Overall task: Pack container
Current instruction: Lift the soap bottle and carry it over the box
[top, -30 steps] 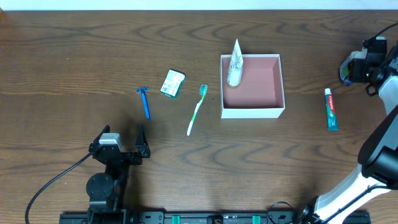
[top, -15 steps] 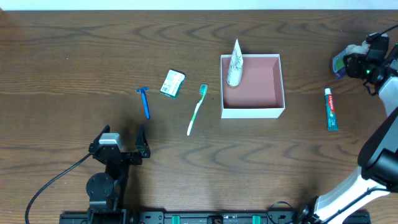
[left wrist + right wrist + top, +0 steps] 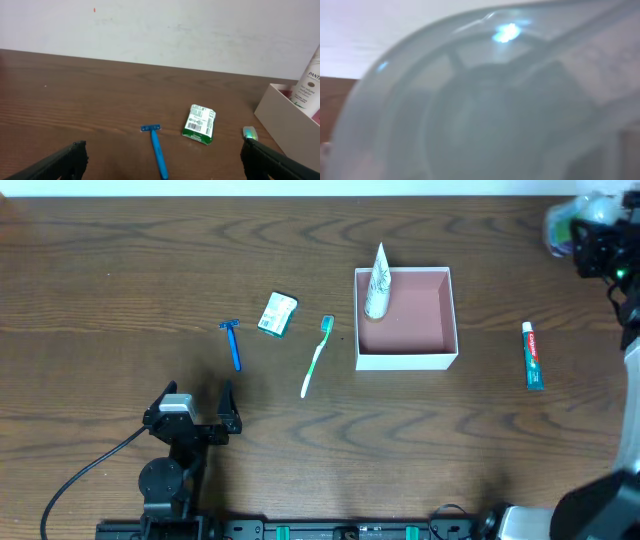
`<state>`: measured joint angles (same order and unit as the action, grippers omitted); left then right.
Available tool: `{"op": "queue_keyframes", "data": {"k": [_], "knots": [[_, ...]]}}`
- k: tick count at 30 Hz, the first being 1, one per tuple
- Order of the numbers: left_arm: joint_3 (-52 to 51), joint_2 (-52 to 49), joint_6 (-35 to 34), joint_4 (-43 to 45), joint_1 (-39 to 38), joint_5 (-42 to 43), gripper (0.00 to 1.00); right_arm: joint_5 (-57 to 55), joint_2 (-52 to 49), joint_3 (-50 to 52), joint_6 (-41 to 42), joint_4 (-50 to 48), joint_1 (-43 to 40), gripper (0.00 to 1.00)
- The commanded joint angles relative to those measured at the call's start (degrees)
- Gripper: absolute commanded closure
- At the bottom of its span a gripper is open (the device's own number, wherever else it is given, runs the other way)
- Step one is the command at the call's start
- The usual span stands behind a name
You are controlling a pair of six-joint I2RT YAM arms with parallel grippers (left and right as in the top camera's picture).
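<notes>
The container (image 3: 406,358), a white box with a pink inside, sits right of centre; a white bottle (image 3: 377,280) leans in its back left corner. From the left wrist view I see the box corner (image 3: 280,115) and the bottle (image 3: 310,75). My right gripper (image 3: 580,228) is raised at the far right back edge, shut on a translucent pale round item (image 3: 556,222) with green and blue in it. That item (image 3: 485,110) fills the right wrist view and hides the fingers. My left gripper (image 3: 192,416) rests open near the front left, nothing between its fingers (image 3: 75,155).
A toothpaste tube (image 3: 533,355) lies right of the box. Left of it lie a green toothbrush (image 3: 317,357), a green soap packet (image 3: 278,313) and a blue razor (image 3: 233,343). The razor (image 3: 157,150) and packet (image 3: 200,122) are ahead of the left gripper.
My right gripper has carried the translucent item away from the table's right side toward the far back edge. The left arm and the objects on the table have not moved.
</notes>
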<state>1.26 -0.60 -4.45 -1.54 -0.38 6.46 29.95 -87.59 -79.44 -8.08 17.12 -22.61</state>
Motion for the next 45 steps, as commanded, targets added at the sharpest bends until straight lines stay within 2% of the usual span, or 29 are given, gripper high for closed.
{"op": "queue_keyframes", "data": {"k": [1,9,17,23,45], "knots": [[-1.03,0.26,0.33,-1.86,0.33,0.39,0.02,2.40,3.21,-1.14,0.76,1.62,4.33,0.63],[-1.03,0.26,0.33,-1.86,0.33,0.39,0.02,1.25,4.00,-1.11,0.76,9.09,13.73,0.65],[-1.03,0.26,0.33,-1.88,0.33,0.39,0.02,-11.82,3.96,-1.11,0.66,14.10,26.01,0.64],[-1.03,0.26,0.33,-1.86,0.33,0.39,0.02,-18.82,2.51,-1.11,0.52,15.76,32.13,0.64],[-1.03,0.26,0.33,-1.86,0.33,0.39,0.02,-20.74,-12.02,-1.11,0.81,15.32,34.10,0.62]]}}
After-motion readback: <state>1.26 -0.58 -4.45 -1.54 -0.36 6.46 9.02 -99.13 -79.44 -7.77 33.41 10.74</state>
